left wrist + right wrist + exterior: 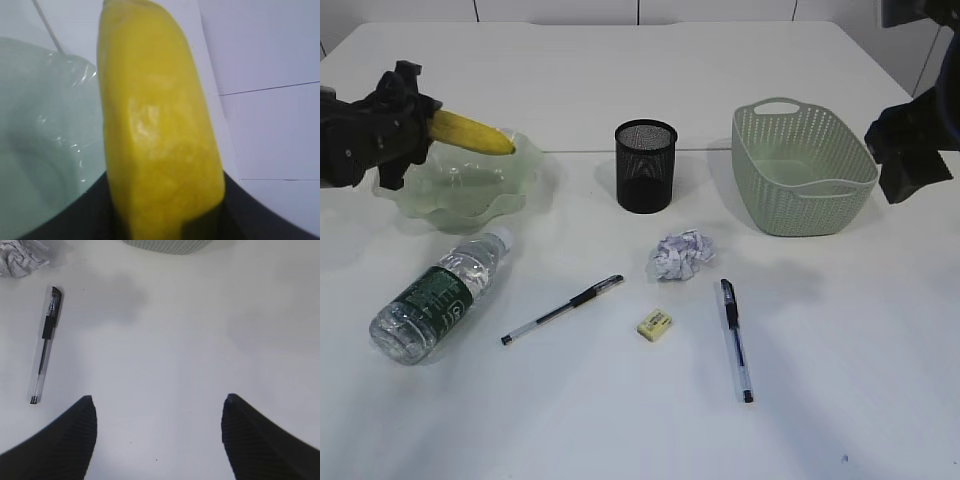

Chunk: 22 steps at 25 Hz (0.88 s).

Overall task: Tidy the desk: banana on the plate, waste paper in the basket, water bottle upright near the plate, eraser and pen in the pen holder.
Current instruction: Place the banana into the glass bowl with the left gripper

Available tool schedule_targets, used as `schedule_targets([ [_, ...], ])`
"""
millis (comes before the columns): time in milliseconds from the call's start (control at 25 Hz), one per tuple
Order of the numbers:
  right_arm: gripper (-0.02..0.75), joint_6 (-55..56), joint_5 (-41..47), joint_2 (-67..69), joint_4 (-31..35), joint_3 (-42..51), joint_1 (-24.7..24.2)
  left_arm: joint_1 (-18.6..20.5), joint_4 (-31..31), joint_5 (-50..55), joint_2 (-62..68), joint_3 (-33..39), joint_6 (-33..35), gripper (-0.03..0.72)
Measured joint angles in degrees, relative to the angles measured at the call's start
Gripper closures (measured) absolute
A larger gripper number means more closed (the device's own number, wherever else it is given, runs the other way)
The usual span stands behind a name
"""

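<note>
The left gripper (415, 125) has its jaws pinching the long yellow banana (470, 132), whose free end juts out over the far wavy rim of the translucent pale green plate (470, 200) just below them. Toward the near edge of the white bench (620, 430) from there, the clear water bottle with a dark green label (438, 296) lies on its side. The right gripper (159, 412) hangs with jaws spread wide over bare bench, beside the near wall of the sage-green perforated basket (805, 170); to their left lie a clear black-grip pen (45, 345) and the crumpled white waste paper (20, 257)
</note>
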Motion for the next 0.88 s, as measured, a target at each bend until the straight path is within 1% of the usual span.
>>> schedule_targets([
  [480, 0.163, 0.00, -0.19, 0.00, 0.00, 0.00, 0.00, 0.00, 0.22, -0.87, 3.05, -0.22, -0.04, 0.386],
  [880, 0.163, 0.00, -0.19, 0.00, 0.00, 0.00, 0.00, 0.00, 0.34, -0.87, 3.05, -0.22, -0.04, 0.344],
])
